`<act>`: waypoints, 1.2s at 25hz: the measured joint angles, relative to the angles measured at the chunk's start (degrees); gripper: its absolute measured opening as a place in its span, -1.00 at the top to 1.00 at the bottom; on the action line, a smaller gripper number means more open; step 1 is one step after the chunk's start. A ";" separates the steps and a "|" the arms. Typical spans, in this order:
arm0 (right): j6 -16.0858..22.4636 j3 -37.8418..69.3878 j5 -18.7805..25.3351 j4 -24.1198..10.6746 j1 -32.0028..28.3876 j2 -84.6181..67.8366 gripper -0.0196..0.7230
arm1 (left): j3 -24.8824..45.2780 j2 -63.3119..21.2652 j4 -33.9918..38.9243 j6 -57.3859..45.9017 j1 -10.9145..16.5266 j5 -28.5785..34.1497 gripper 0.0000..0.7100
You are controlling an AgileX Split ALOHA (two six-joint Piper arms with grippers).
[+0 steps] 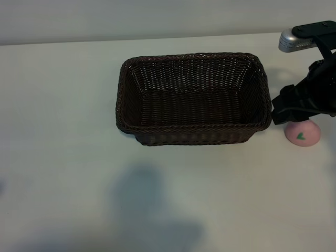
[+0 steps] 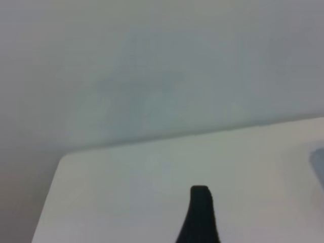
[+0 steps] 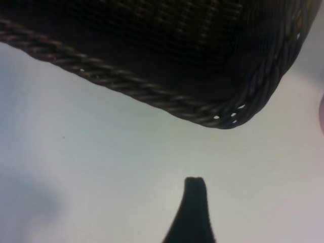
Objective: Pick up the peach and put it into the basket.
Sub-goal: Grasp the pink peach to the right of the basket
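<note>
Peach (image 1: 303,133) sits on the desk (image 1: 63,105) just right of the basket (image 1: 193,127), outside it. Right pincer (image 1: 286,113) spread, empty, hanging over bare table beside the peach — likely risk: off-centre closing nudges the peach away or clips the rim. Left pincer (image 2: 200,212) spread, off-scene.

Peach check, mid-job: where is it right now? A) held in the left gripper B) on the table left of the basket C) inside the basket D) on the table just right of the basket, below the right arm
D: the peach sits on the table, just outside the empty basket, near the right gripper.
</note>
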 joint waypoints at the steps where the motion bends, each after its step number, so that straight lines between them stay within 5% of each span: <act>1: 0.00 0.00 0.00 0.00 0.00 0.00 -0.65 | 0.00 -1.34 0.16 -0.07 0.00 1.88 -0.68; 14: 0.00 0.00 0.00 0.06 0.00 0.00 -0.65 | -0.05 -12.61 -10.35 3.57 0.00 20.02 -0.68; 30: 0.05 0.00 0.11 1.53 0.00 0.00 -0.65 | 12.03 -12.62 -21.76 7.83 0.00 16.92 -0.56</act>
